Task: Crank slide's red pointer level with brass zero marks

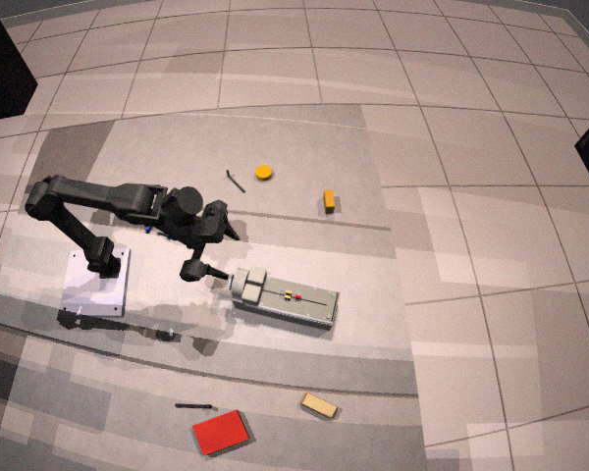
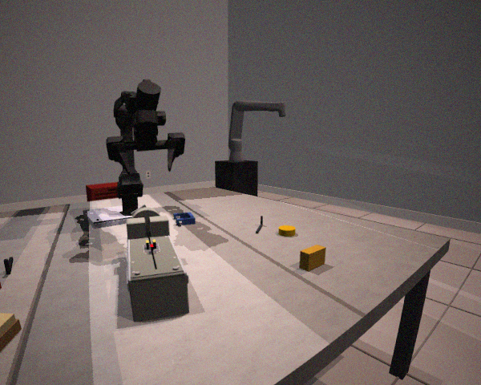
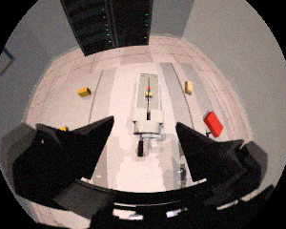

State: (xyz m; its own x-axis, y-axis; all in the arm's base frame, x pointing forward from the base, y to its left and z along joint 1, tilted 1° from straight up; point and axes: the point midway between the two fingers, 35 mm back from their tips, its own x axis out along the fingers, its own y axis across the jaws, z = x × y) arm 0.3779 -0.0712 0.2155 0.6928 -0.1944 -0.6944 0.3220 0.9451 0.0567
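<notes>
The dark crank handle (image 3: pixel 141 148) is shown in the wrist view but hidden in the top view. The red pointer (image 1: pixel 297 297) (image 2: pixel 151 245) (image 3: pixel 149 88) is seen just past the yellow marks (image 1: pixel 288 294) (image 2: pixel 151 243) (image 3: pixel 149 94), on the grey machine (image 1: pixel 315 300) (image 2: pixel 159 296) (image 3: pixel 142 97). Above the machine's crank end, the gripper (image 1: pixel 234 257) (image 2: pixel 149 171) (image 3: pixel 146 122) is held wide open, with nothing gripped.

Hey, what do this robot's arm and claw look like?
The arm is matte black, with blocky joints, thick links and a rounded cylindrical housing near the wrist. The claw is black too, with two chunky finger mounts tapering to pointed tips. I can't make out any cables or lettering.
</notes>
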